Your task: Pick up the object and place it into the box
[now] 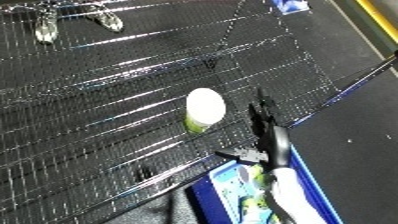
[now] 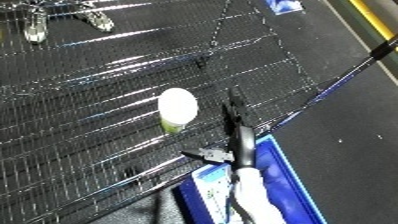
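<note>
Here the white-capped bottle [image 1: 204, 111] lies on the wire rack [image 1: 98, 100], toward its near right edge. Just beside it, the right hand [image 1: 266, 131] seems spread, holding nothing. Close around the bottle, then carry to the blue bin [image 2: 286, 172].

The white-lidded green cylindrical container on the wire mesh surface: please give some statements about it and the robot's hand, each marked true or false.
1. The white-lidded green cylindrical container rests on the wire mesh surface. True.
2. The right hand has curled fingers round the container. False: its fingers are straight, beside the container, not gripping it.
3. The blue plastic bin lies below and right of the container. True.
4. The container is already inside the bin. False: it is on the mesh.
</note>
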Controlling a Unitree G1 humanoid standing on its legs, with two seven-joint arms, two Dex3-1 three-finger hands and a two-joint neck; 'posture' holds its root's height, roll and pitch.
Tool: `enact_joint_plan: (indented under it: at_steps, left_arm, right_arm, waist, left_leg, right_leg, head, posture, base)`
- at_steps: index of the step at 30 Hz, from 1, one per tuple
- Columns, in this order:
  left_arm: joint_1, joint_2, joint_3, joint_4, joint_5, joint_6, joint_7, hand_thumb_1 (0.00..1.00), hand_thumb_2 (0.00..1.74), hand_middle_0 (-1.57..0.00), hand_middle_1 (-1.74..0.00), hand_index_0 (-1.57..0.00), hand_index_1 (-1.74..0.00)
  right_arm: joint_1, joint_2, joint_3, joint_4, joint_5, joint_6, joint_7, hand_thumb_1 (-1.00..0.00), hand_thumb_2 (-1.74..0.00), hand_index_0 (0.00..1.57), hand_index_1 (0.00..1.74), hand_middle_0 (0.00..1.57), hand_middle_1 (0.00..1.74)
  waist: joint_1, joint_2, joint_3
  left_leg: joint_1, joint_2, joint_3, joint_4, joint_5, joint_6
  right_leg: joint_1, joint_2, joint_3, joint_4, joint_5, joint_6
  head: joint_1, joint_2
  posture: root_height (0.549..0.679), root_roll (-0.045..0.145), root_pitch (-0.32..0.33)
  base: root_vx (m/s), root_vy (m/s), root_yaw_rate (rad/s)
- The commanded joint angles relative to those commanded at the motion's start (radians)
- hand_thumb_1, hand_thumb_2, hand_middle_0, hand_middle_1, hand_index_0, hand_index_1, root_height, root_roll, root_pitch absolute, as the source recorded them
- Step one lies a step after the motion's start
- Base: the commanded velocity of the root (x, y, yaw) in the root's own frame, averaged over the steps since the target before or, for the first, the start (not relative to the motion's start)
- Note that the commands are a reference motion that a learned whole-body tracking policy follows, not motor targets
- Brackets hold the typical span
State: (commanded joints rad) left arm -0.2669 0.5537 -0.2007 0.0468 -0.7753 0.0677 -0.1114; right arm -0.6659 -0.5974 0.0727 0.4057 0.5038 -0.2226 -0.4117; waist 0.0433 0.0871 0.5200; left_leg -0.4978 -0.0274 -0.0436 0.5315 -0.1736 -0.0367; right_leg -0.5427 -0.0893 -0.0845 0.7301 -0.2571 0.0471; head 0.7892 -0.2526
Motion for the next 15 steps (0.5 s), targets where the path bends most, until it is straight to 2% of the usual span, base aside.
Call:
enact_joint_plan:
  at_steps: [8,15]
  left_arm:
    - [-0.032,0.01,-0.013,-0.012,-0.009,-0.008,0.032,1.0,1.74,-1.57,-1.74,-1.57,-1.74]
    - [-0.045,0.022,0.0,-0.024,-0.015,-0.023,0.063,1.0,1.74,-1.57,-1.74,-1.57,-1.74]
  right_arm:
    - [-0.062,-0.014,0.026,0.027,-0.003,-0.01,-0.012,0.0,0.0,0.0,0.0,0.0,0.0]
    - [-0.108,-0.03,0.038,0.051,-0.013,-0.028,-0.021,0.0,0.0,0.0,0.0,0.0,0.0]
  waist:
    - [0.008,0.02,0.0]
    - [0.018,0.042,0.0]
  left_leg:
    - [-0.056,-0.006,0.007,0.003,0.006,0.0051]
    - [-0.104,-0.013,0.012,0.008,0.01,0.0073]
  right_leg:
    - [-0.067,0.0007,0.001,0.019,0.003,0.0001]
    - [-0.124,-0.0025,0.0,0.039,0.002,-0.0007]
  head:
    - [0.004,0.073]
    - [-0.001,0.133]
  posture:
    - [0.642,0.063,0.17]
    - [0.638,0.065,0.206]
  base:
    - [-0.021,-0.005,0.021]
    - [-0.025,0.0,0.033]
